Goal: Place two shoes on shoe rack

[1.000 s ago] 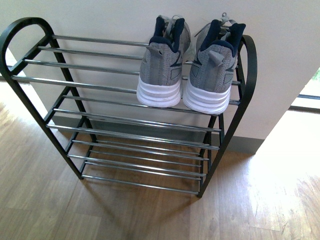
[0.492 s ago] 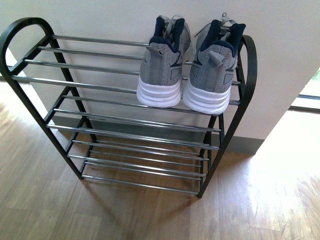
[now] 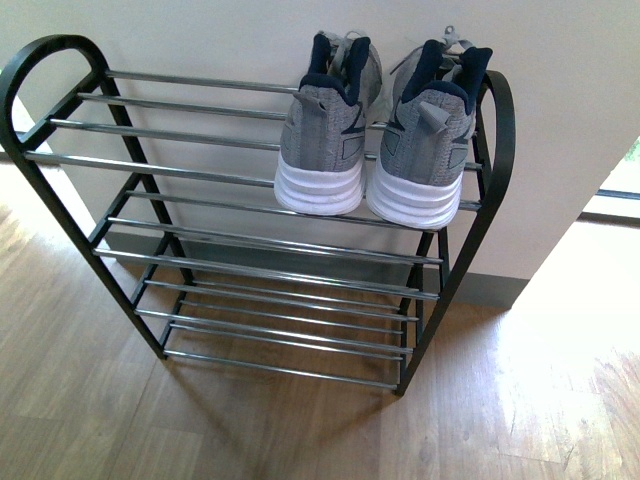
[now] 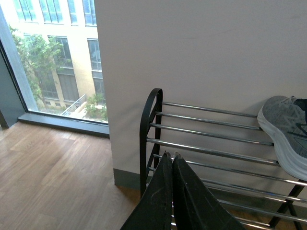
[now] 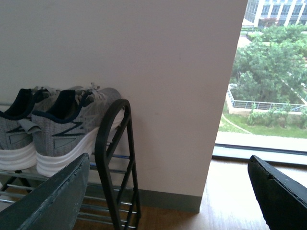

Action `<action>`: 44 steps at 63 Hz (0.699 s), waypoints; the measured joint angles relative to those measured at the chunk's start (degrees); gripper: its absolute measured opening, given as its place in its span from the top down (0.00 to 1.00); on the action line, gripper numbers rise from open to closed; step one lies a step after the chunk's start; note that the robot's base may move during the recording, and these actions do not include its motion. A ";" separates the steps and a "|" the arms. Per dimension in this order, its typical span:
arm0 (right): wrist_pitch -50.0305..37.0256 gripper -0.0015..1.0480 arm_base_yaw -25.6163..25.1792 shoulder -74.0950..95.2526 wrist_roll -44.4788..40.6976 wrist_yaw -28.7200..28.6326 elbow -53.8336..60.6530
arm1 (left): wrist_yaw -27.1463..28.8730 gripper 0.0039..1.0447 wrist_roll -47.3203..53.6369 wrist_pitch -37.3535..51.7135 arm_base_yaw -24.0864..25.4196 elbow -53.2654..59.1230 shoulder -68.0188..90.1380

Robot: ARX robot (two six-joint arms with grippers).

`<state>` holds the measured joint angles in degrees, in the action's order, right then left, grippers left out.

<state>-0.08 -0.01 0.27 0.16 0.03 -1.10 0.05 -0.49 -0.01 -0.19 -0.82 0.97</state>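
rack [image 3: 58, 43] dead ahead of both jaws | grey sneakers [image 3: 325, 135] up on its top shelf, off beside the right gripper [image 5: 169, 160], not inside its gap | right gripper wide open, empty | left gripper [image 4: 171, 155] pinched closed, empty | sneakers look light with squishy knit, I'd grab the heel

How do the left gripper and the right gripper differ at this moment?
The left gripper is shut, with its jaws pressed together; the right gripper is open, with its jaws wide apart. The left gripper faces the end of the shoe rack where the rods are bare; the right gripper faces the other end, where the grey sneakers stand on the top shelf. Both grippers are dark and hold nothing.
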 joint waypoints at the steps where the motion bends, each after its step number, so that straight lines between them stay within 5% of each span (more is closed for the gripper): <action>1: 0.00 0.09 0.00 0.02 0.00 -0.02 0.00 | -0.02 0.99 0.00 0.00 0.00 0.00 -0.02; 10: 0.00 0.09 0.00 0.00 0.00 -0.02 0.00 | -0.02 0.98 -0.02 0.00 0.00 0.00 -0.02; 39: 0.00 0.09 0.00 0.00 0.00 0.00 0.00 | 0.00 0.14 0.00 0.00 0.04 0.00 -0.04; 44: 0.00 0.09 0.00 -0.02 0.00 0.13 0.00 | -0.11 0.08 0.20 0.00 0.04 0.00 -0.04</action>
<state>-0.08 -0.01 0.25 0.16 0.16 -1.10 -0.05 -0.30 -0.01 -0.14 -0.82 0.93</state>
